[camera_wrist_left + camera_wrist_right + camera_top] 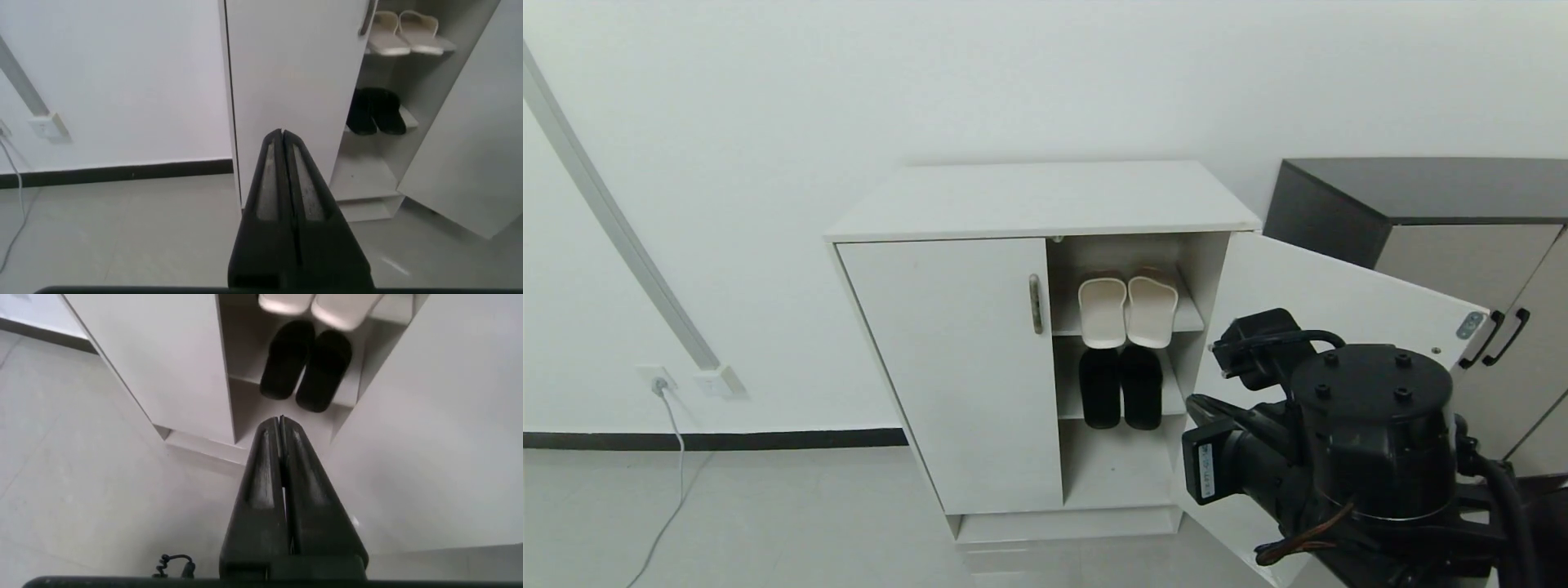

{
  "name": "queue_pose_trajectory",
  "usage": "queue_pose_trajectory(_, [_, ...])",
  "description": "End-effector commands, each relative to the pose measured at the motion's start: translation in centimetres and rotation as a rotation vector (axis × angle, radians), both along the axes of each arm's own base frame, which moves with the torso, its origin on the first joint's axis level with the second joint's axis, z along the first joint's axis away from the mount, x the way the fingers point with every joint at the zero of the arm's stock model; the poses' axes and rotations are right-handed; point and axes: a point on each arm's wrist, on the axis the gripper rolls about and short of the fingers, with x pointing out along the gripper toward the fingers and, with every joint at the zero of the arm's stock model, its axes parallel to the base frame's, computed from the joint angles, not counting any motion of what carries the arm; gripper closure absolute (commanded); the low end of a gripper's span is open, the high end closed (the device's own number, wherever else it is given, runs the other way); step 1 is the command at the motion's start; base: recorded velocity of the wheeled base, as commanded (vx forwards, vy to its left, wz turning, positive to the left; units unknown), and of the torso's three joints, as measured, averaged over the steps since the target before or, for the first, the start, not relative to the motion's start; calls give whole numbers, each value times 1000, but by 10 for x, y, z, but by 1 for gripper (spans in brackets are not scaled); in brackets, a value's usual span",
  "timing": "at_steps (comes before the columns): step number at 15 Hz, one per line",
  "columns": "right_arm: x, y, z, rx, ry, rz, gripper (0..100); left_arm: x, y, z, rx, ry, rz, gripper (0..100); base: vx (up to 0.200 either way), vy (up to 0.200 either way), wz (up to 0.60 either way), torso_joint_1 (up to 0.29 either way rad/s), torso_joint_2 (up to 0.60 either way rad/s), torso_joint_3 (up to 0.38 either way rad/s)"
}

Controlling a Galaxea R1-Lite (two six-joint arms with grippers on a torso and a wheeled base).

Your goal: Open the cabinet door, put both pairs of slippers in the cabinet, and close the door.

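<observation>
— Where are the slippers sitting?
— At centre frame in the head view, inside the white cabinet (pixel 1045 200). The white slippers (pixel 1127 310) are lying on the upper shelf, and the black slippers (pixel 1121 385) are on the shelf just below.
— And the doors?
— The right door (pixel 1339 302) is standing open toward the frame's right. The left door (pixel 947 367) is sitting shut.
— The grippers?
— The left gripper (pixel 283 137) and right gripper (pixel 281 423) are both showing fingers pressed together, gripping nothing.
</observation>
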Motion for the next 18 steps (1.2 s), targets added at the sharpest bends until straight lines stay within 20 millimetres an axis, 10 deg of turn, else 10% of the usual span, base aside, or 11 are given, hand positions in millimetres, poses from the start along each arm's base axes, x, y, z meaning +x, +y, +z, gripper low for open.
queue_pose_trajectory(1, [0, 0, -1, -2, 1, 0, 100, 0, 0, 0, 0, 1, 0, 100, 0, 0, 0, 173, -496, -310])
queue_pose_trajectory(18, [4, -5, -2, -10, 2, -28, 100, 0, 0, 0, 0, 1, 0, 100, 0, 0, 0, 226, -538, -311])
